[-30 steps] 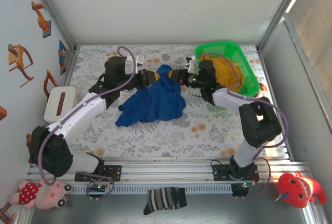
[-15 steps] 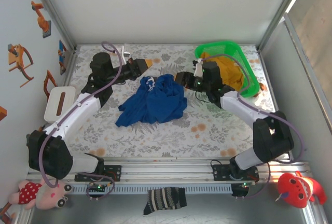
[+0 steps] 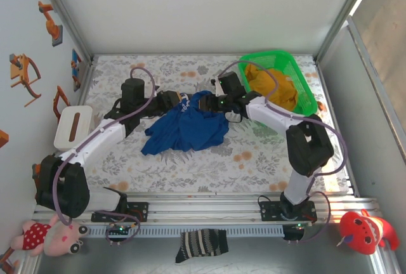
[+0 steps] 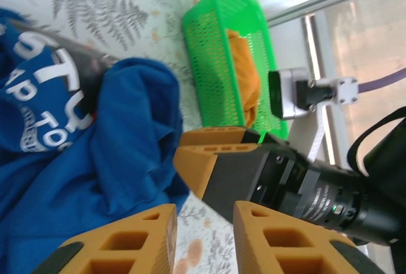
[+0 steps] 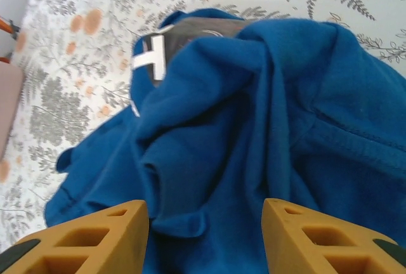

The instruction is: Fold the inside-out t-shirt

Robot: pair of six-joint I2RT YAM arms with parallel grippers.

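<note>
The inside-out t-shirt [image 3: 187, 128] lies crumpled in a royal-blue heap in the middle of the table. Its white lettering [image 4: 51, 103] shows in the left wrist view. My left gripper [image 3: 177, 101] is at the heap's far-left edge, open, with bare tablecloth between its orange fingers [image 4: 204, 214]. My right gripper [image 3: 209, 103] faces it from the far right. It is partly open just above the blue folds [image 5: 204, 214] and holds nothing. One right finger [image 4: 216, 166] is close in front of the left jaws.
A green basket [image 3: 298, 80] with a mustard-yellow garment [image 3: 273, 84] stands at the back right, just behind the right arm. A white box [image 3: 73, 126] sits at the left edge. A striped sock [image 3: 202, 245] and plush toys lie beyond the front rail.
Both grippers let go of the shirt's top, which dropped onto the heap. The left arm swung out to the left and came back, and both open grippers now sit at the shirt's far edge.
</note>
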